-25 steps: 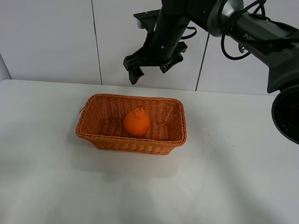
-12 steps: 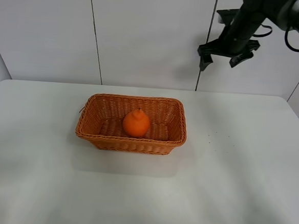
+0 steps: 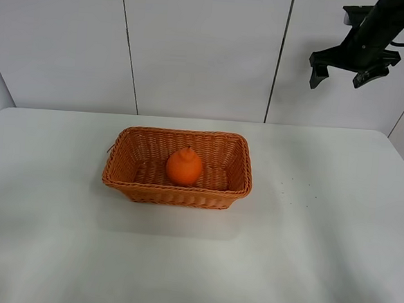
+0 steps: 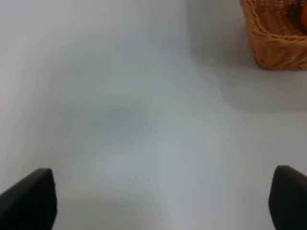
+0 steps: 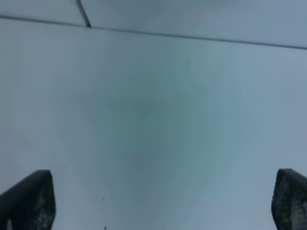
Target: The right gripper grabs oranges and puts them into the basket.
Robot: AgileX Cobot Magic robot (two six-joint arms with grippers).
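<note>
Retreat is what we see: a second ago the right gripper [image 3: 343, 70] hung over the basket [image 3: 177, 194]; now it sits high above the table's [image 3: 319, 257] far right corner, jaws spread wide and empty. The orange [image 3: 184, 166] rests inside the basket, mid-table. We judge the placing done. The left gripper [image 4: 158, 201] also stands wide open, empty.

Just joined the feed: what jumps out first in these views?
The bright orange sitting in the middle of the wicker basket, which stands mid-table. Next, the right gripper, open and empty, high above the table's far right side. The left gripper is also open, over bare table beside the basket.
</note>
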